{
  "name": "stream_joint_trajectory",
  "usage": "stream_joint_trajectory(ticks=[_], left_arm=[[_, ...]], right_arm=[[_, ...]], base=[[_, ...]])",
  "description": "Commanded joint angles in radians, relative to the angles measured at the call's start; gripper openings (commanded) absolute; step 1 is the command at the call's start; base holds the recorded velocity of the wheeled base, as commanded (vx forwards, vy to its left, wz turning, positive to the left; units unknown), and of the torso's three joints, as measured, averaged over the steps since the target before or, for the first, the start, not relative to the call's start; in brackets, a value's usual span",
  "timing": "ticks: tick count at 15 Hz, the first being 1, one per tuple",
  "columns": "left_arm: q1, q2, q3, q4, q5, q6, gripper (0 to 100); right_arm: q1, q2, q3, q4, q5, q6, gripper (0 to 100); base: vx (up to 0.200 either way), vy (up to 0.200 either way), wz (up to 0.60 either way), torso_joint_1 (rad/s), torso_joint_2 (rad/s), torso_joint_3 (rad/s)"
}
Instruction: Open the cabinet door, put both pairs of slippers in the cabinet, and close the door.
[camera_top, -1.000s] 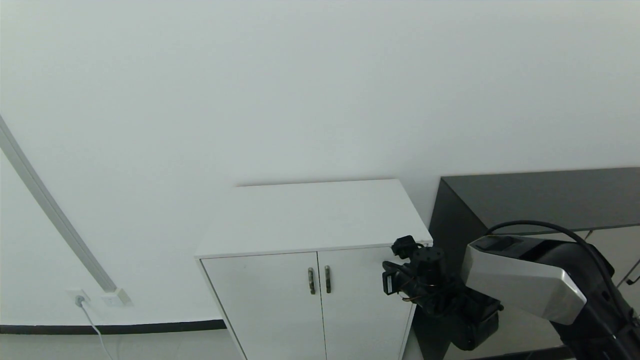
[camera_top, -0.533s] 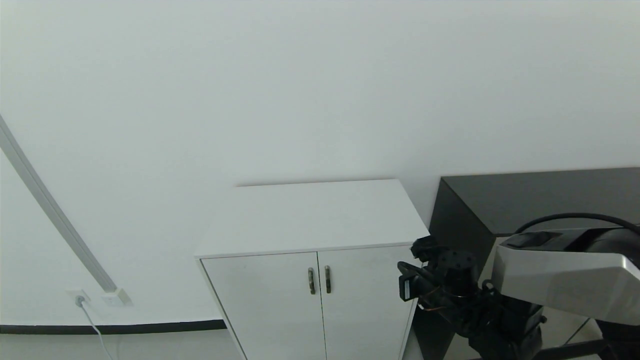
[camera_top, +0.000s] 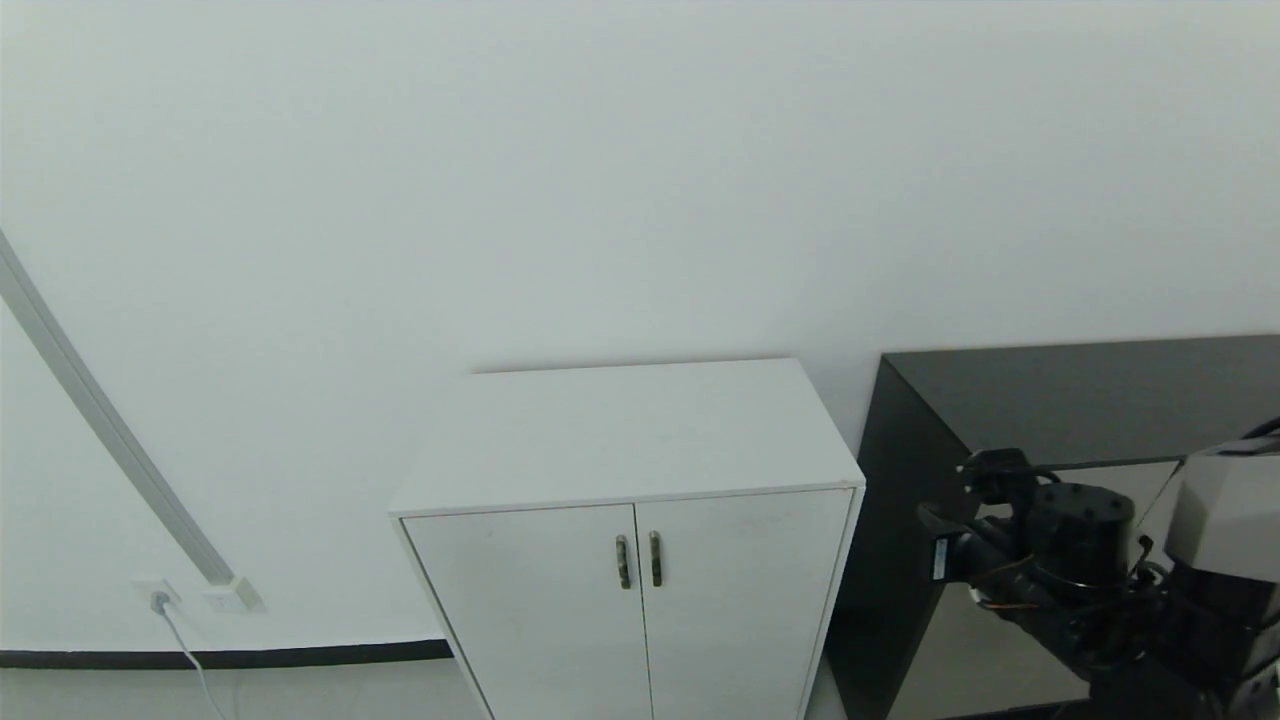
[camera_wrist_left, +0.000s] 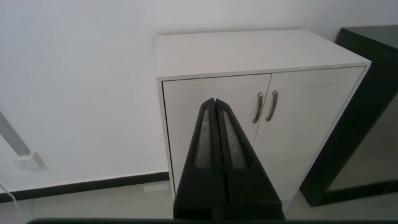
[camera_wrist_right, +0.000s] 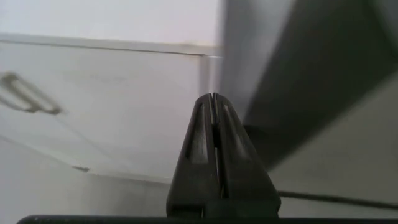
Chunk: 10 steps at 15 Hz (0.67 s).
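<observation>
White wall (camera_top: 600, 200) and the white cabinet (camera_top: 620, 435) standing against it, both doors shut, the two handles (camera_top: 638, 560) side by side in the middle, a dark unit (camera_top: 1050, 390) just beside it on the right

What's changed: the right arm is pulling away. A second ago its wrist sits over the outer edge of the right-hand door (camera_top: 740, 600); now it's clear of the cabinet and in front of the dark unit instead. The cabinet itself looks the same. The right pincer (camera_wrist_right: 213, 98) is clenched on nothing, and the left pincer (camera_wrist_left: 214, 102) is too, hanging back and facing the doors

My read: either the door is closed at the end of the job, or it's not opened yet and the arm is lining up again. Can't tell which from here

Writing: nothing legible. A small pale tag (camera_top: 938, 560) on the right wrist is too tiny to read
</observation>
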Motion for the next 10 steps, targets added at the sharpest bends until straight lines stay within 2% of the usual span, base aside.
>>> stream_joint_trajectory(ticks=[1, 4, 8, 10], left_arm=[[0.001, 0.001, 0.000, 0.000, -0.001, -0.001, 0], [0.001, 0.001, 0.000, 0.000, -0.001, 0.001, 0], [0.001, 0.001, 0.000, 0.000, -0.001, 0.001, 0], [0.001, 0.001, 0.000, 0.000, -0.001, -0.001, 0]], right_arm=[[-0.105, -0.132, 0.080, 0.002, 0.000, -0.006, 0], [-0.190, -0.233, 0.193, 0.000, 0.000, -0.011, 0], [-0.207, -0.385, 0.342, 0.000, 0.000, -0.022, 0], [-0.222, -0.481, 0.366, 0.042, -0.001, -0.020, 0]], base=[[0.000, 0.000, 0.00, 0.000, 0.00, 0.000], [0.000, 0.000, 0.00, 0.000, 0.00, 0.000], [0.000, 0.000, 0.00, 0.000, 0.00, 0.000], [0.000, 0.000, 0.00, 0.000, 0.00, 0.000]])
